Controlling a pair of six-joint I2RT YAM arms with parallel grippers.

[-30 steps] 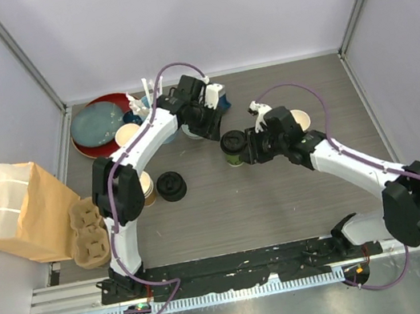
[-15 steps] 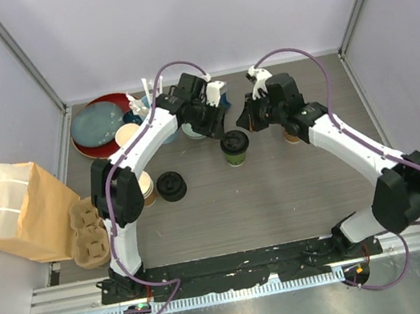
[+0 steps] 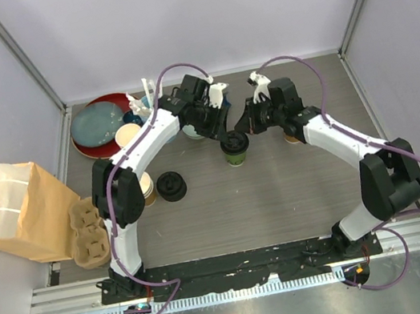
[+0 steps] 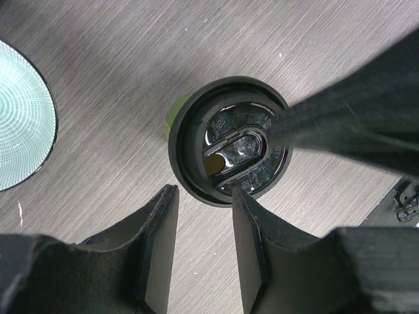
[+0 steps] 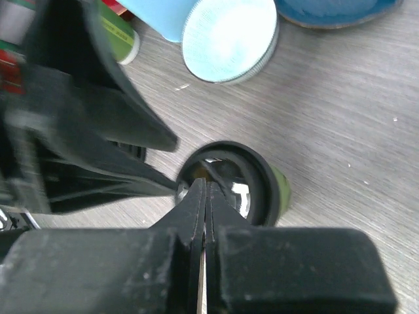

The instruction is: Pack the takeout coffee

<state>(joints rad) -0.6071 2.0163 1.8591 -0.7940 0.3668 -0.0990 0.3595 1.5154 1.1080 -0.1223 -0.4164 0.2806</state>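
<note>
Green cup [image 3: 235,150] stands upright mid-table [image 3: 281,193], black lid [image 4: 229,140] on, and both arms crowd in from behind it. The right gripper [image 5: 204,188] has its fingers pressed flat together, nothing between them, tips right at the lid's near rim; whether they touch it, I can't tell. In the left wrist view those same fingers cut in as a dark blur over the lid's right side. The left gripper [image 4: 204,193] is spread, its two pads apart and hanging just beside the lid's edge, the cup beyond the tips rather than between them. A brown cup [image 3: 293,138] peeks out from under the right arm, near the green one but apart from it. Well off to the left, a paper bag [image 3: 16,211] lies at the table's edge with a cup carrier [image 3: 87,231] touching it, and a stack of lids [image 3: 172,185] sits between carrier and green cup.
</note>
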